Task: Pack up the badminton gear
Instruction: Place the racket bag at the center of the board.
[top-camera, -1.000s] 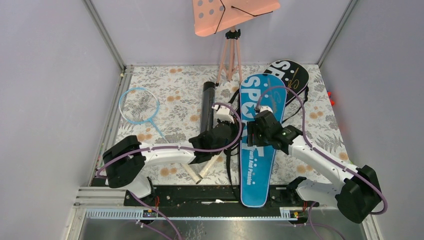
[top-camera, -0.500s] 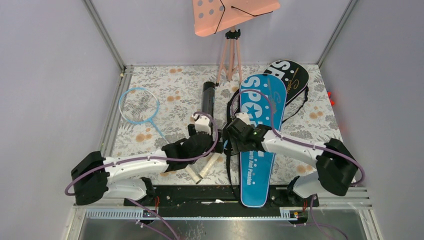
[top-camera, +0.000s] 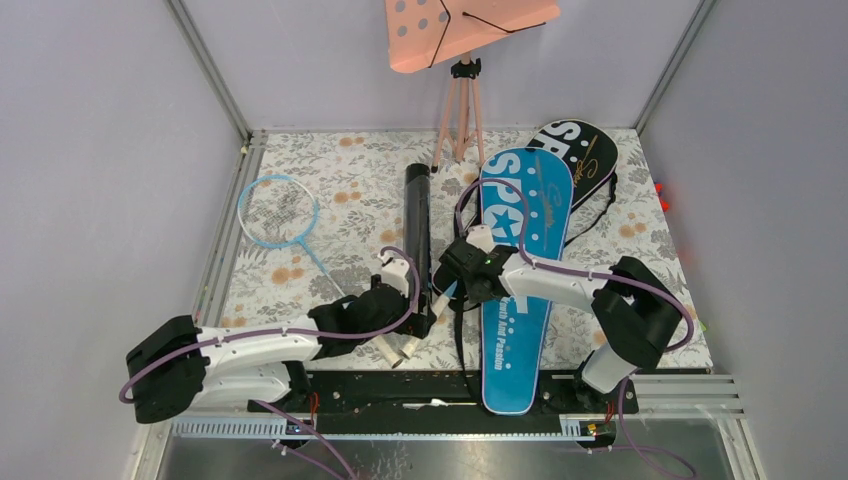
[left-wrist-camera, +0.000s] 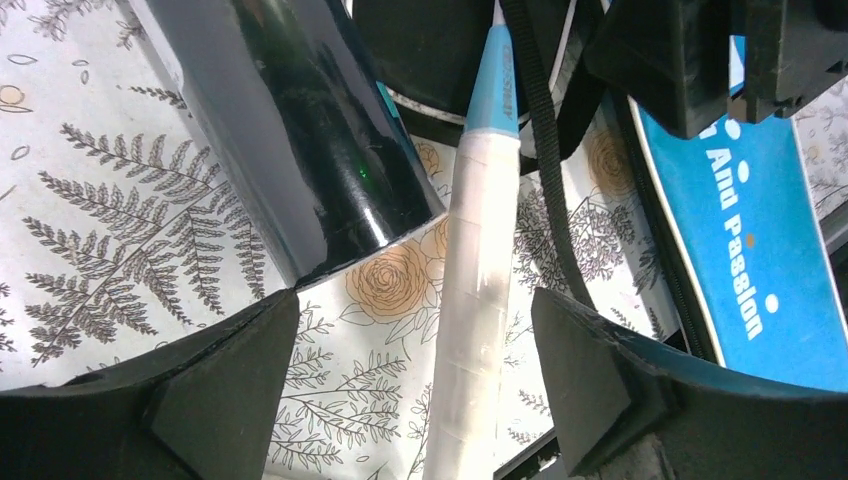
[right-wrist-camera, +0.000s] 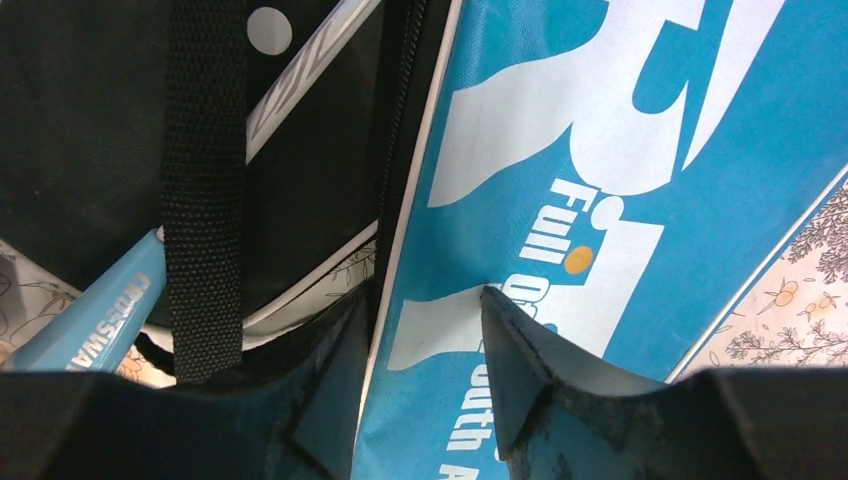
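Observation:
My left gripper (top-camera: 420, 320) (left-wrist-camera: 412, 300) is open, its jaws wide on either side of a white-wrapped racket handle (left-wrist-camera: 472, 320) that lies on the cloth untouched. That racket's light-blue shaft (left-wrist-camera: 498, 80) runs over a black bag towards the blue SPORT bag (top-camera: 522, 215) (left-wrist-camera: 745, 230). The black tube (top-camera: 416, 215) (left-wrist-camera: 300, 130) ends by my left finger. My right gripper (top-camera: 460, 280) (right-wrist-camera: 425, 340) straddles the blue bag's (right-wrist-camera: 620, 150) left edge, jaws narrowed but apart. A black strap (right-wrist-camera: 203, 180) hangs beside it. Another light-blue racket (top-camera: 279, 212) lies at the left.
A black SPORT bag (top-camera: 580, 150) lies behind the blue one. The pink perforated board on its tripod (top-camera: 460, 110) stands at the back. A second white handle (top-camera: 385, 350) lies near the front rail (top-camera: 400, 385). Grey walls close in on both sides.
My left gripper opened and drew back toward the near edge. The right gripper swung left to the blue bag's left edge and narrowed its jaws.

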